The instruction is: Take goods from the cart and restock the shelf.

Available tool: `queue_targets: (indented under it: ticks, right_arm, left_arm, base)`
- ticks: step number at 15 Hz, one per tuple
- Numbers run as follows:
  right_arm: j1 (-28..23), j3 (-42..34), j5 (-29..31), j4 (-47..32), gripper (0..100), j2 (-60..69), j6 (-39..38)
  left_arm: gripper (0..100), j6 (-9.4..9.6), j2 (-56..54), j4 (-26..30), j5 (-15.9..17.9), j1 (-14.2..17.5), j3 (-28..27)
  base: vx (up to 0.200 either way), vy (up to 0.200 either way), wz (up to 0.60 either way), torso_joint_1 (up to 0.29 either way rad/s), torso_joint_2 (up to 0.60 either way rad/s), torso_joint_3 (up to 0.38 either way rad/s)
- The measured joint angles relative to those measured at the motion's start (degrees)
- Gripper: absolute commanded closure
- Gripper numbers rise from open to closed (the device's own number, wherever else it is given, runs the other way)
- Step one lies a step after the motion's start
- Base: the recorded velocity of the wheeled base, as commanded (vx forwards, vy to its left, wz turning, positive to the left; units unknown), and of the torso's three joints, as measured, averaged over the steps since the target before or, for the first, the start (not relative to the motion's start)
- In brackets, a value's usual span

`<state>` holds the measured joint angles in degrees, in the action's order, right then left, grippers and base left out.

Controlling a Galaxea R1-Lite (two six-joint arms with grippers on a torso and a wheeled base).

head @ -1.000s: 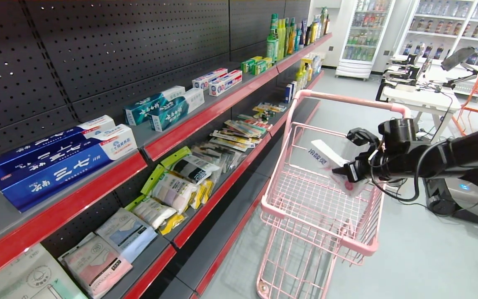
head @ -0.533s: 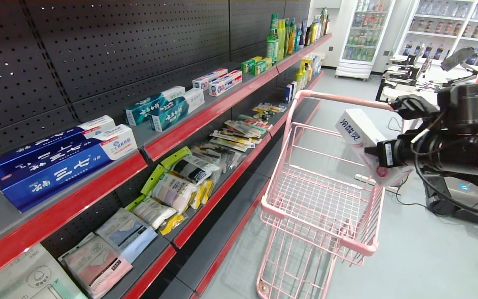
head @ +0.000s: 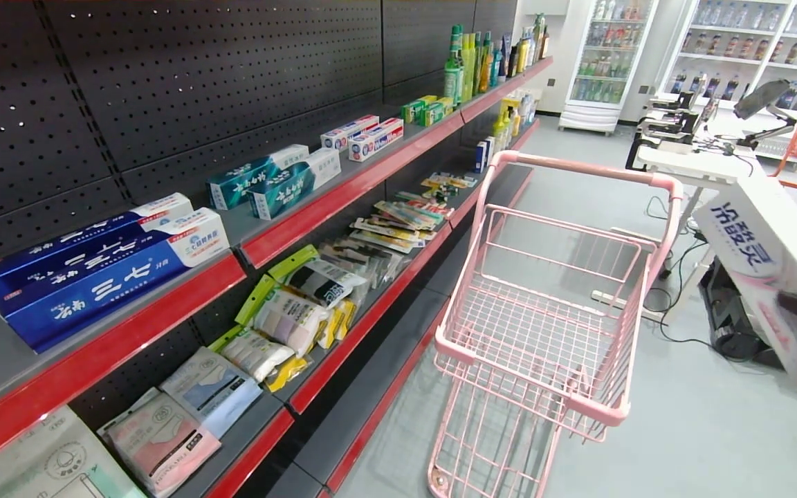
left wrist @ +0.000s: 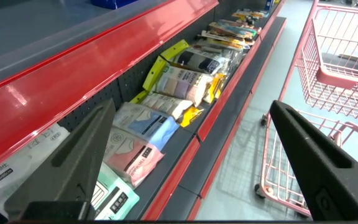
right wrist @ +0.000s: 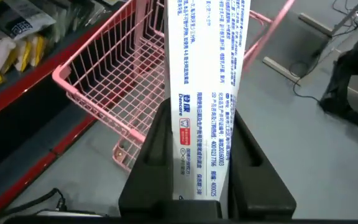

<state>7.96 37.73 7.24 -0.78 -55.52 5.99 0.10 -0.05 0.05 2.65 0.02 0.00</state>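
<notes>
Box (head: 758, 238), pinched by the right end effector (right wrist: 201, 140), is clear of the cart (head: 578, 166) but not yet on the shelf (head: 343, 197); the left end effector (left wrist: 191, 112) is spread.

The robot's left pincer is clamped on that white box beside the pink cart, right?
Not quite: the right pincer is clamped on the white box beside the pink cart, as the right wrist view shows. The left pincer is open by the shelf.
</notes>
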Motion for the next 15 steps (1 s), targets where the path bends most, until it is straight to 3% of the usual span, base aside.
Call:
queue_targets:
  ticks: [7, 15]
  right_arm:
    - [-9.1, -6.4, 0.6, -5.2, 100, 18.8, 3.7]
    - [-10.1, -7.9, 0.6, -6.9, 100, 25.3, 7.6]
  left_arm:
    - [0, 0.00, 0.0, 0.0, 0.0, 0.0, 0.0]
    - [0, 0.09, 0.0, 0.0, 0.0, 0.0, 0.0]
  base:
    - [0.000, 0.000, 0.00, 0.000, 0.00, 0.000]
    - [0.000, 0.000, 0.00, 0.000, 0.00, 0.000]
